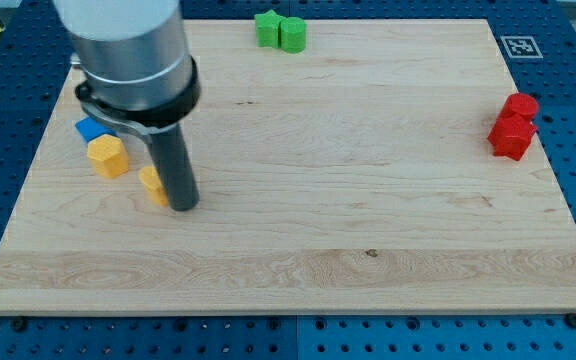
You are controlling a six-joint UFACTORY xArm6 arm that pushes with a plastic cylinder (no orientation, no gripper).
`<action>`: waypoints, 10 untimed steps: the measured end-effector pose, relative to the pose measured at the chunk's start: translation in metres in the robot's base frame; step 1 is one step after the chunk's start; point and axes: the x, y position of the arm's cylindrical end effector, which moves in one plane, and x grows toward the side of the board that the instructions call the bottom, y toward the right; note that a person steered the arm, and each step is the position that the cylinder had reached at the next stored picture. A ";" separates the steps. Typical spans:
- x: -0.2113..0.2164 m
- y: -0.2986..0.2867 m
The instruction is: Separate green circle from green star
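Observation:
The green star (267,28) and the green circle (292,34) stand touching each other at the view's top edge of the wooden board (348,200), the star to the left. My tip (184,206) rests on the board at the view's left, far below and left of the green pair. It stands right against a small yellow block (152,185), whose shape is partly hidden by the rod.
A yellow hexagon-like block (108,156) and a blue block (90,128) lie left of my tip. Two red blocks (514,126) sit together near the view's right edge. A tag marker (520,46) is at the board's top right corner.

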 end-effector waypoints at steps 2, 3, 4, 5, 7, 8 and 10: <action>-0.025 -0.034; -0.026 -0.032; -0.026 -0.032; -0.054 0.001; -0.138 0.099; -0.175 0.159; -0.270 0.224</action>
